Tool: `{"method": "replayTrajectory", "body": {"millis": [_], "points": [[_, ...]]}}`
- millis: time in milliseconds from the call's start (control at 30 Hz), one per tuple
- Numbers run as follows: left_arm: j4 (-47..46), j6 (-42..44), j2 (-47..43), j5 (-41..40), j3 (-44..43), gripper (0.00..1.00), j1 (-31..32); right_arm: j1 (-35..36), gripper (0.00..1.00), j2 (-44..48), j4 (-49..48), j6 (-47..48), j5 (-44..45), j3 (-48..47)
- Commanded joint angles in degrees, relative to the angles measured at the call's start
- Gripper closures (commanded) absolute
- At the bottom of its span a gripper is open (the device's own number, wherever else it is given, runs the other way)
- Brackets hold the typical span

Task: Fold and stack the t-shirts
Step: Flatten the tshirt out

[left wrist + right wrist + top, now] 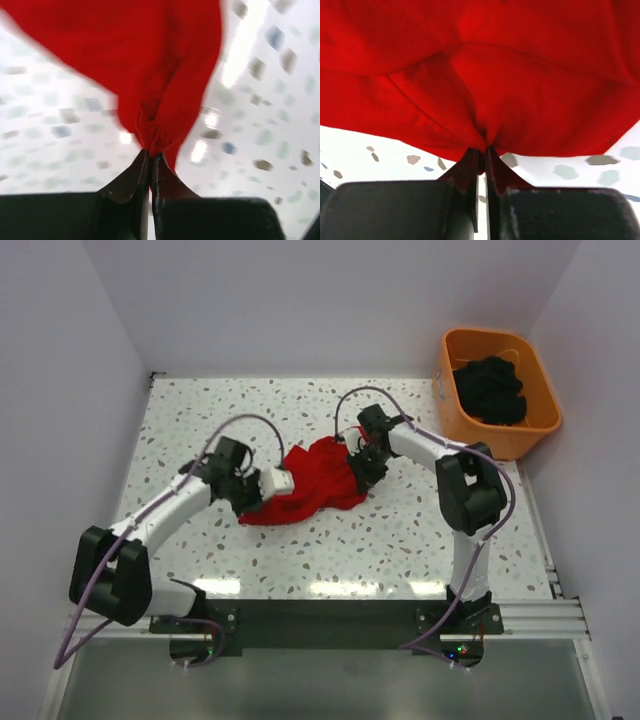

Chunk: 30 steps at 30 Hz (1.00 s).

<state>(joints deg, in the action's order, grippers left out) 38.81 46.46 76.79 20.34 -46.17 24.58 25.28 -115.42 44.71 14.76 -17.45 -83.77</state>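
1 red t-shirt [310, 485], crumpled in a heap near the centre of the table [200, 420]. 2 grippers, both on it. Left gripper [258, 496] is at the heap's 9 o'clock edge, jaws closed w/ a bunch of red cloth pinched at the tips. Right gripper [364, 472] is at the 2 o'clock edge, jaws closed on a fold of the same shirt. 1 orange tub [497, 390] at the 1 o'clock corner, w/ 1 dark cloth heap [490, 390] inside, well apart from the shirt. Speckled top shows all round the heap, widest approx. at 10 and 6 o'clock.
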Motion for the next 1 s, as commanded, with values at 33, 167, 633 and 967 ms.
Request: {"method": "replayTrajectory", "body": {"millis": [33,167,633,967], "points": [[2.32,-4.96,1.77,9.8,-19.26,1.0,-14.54,-3.74,1.0,0.36,2.3,1.23,-0.38,-9.63],[-2.67,-13.57,3.01,11.39,-28.17,1.0,-21.05,-6.99,1.0,2.65,3.37,1.58,-1.18,-17.82],[-25.96,-30.73,4.78,1.81,-49.98,1.0,-30.82,-9.02,1.0,10.55,-4.44,10.81,9.89,-42.37],[-11.94,-15.01,-7.52,9.36,-36.55,1.0,-30.82,-4.73,0.99,27.95,1.59,23.28,1.12,-12.32]]}}
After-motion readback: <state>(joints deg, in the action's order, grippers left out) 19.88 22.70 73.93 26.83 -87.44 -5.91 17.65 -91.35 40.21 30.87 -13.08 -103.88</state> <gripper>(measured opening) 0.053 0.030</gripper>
